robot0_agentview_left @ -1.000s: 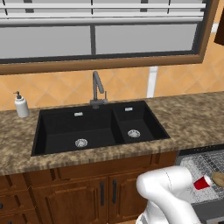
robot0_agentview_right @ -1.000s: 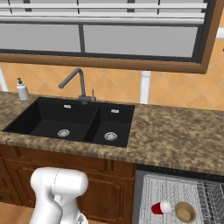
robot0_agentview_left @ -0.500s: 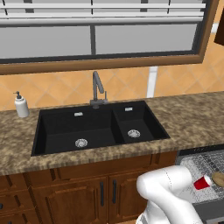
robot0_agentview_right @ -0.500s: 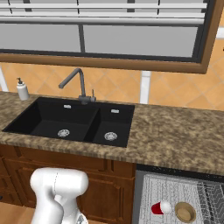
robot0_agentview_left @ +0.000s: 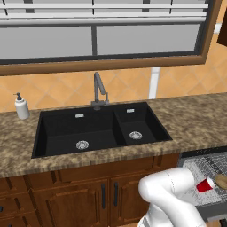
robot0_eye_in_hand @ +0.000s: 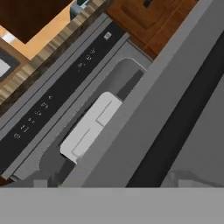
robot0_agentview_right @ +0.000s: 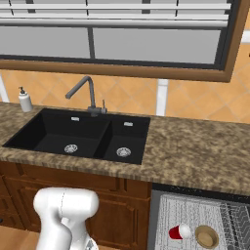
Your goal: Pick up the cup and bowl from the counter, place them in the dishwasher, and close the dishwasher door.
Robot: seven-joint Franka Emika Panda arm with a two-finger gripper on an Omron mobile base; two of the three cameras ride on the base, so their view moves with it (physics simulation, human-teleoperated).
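The red cup lies on its side in the dishwasher's grey wire rack, white rim toward the tan bowl sitting upright beside it. In the hand view I look closely at the dishwasher door, its dark control strip and a pale detergent lid. My gripper barely pokes above the bottom edge, fingertips wide apart and open, with nothing between them. The speckled counter runs above the dishwasher.
A black double sink with a grey faucet is set in the counter. A white soap bottle stands at its left. Wooden cabinets lie below. My white arm bends low.
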